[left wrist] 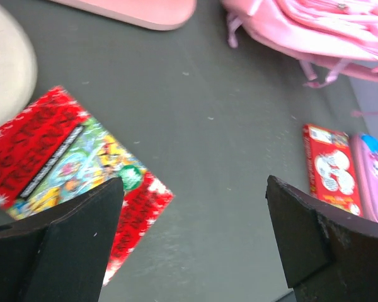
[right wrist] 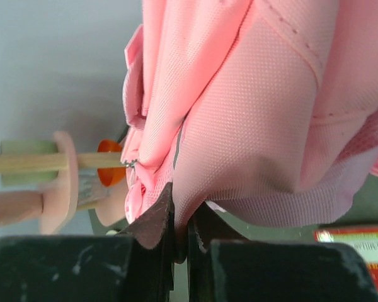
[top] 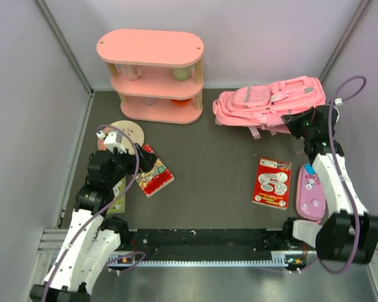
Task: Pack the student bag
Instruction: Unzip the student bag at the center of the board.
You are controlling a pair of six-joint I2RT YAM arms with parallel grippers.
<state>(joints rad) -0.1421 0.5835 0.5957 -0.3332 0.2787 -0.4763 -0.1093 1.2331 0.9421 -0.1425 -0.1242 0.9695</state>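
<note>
Right gripper (right wrist: 181, 221) is clenched on a fold of the large soft pink fabric backpack (top: 264, 104). In the right wrist view I see both black fingertips pressed together with pink cloth pinched between them.

The backpack is held tilted in the far right corner of the dark grey tabletop (top: 208, 151). Its far edge is close to the back wall and its right end is near the right wall. The grip is at its near right edge, with the right arm reaching up along the right side of the table.

The pink three-tier shelf with rounded ends (top: 152, 75) stands to the left of the backpack, with a narrow strip of tabletop between them. Pink straps trail off the backpack's near edge onto the tabletop.

Near the right arm's base, a flat red card with round pictures (top: 272, 182) lies just beside a small flat pink pencil case (top: 310, 192). Both are well apart from the backpack.

Left gripper (left wrist: 195, 214) is released, jaws spread wide and holding nothing. It hangs over the far end of a red picture book (top: 156, 178) on the left side. A round cream disc (top: 129, 131) sits just beyond that book.

The largest bare stretch I see is mid-table, between the book, the card, the shelf and the backpack. Grey walls close in the left, back and right sides.
</note>
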